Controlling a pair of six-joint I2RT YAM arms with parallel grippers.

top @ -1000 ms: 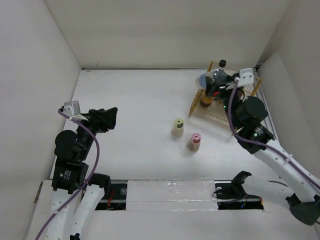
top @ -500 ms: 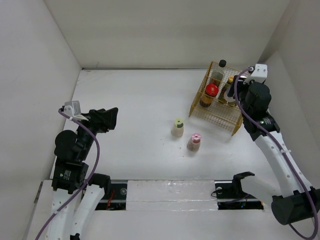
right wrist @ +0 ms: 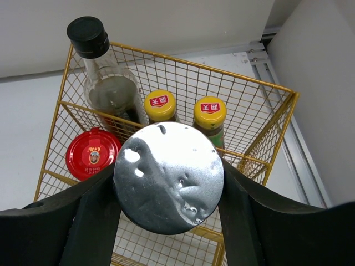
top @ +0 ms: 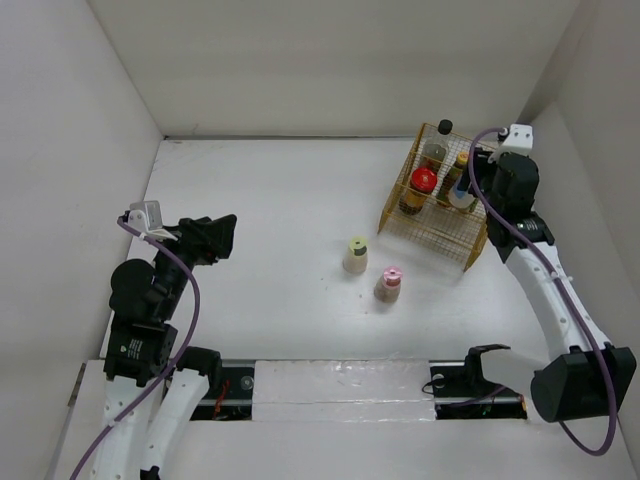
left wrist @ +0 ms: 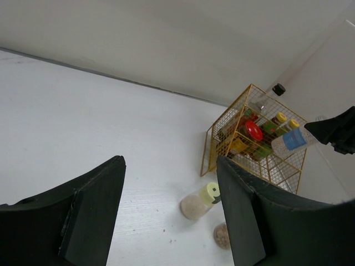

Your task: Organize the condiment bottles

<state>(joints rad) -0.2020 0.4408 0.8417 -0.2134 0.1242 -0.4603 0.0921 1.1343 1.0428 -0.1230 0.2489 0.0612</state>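
My right gripper is shut on the silver-capped jar and holds it over the right part of the gold wire basket. In the basket stand the tall clear bottle with a black cap, the red-capped jar and two yellow-capped bottles. The pale-green-capped bottle and the pink-capped bottle stand on the table left of the basket. My left gripper is open and empty, far to the left.
White walls enclose the table on the left, back and right; the basket sits in the back right corner close to the right wall. The left wrist view shows the pale-green-capped bottle and the basket ahead.
My right arm has swung from over the basket's left part to its right side, carrying the silver-capped jar. The bottles in the basket are uncovered. The left arm has not moved.
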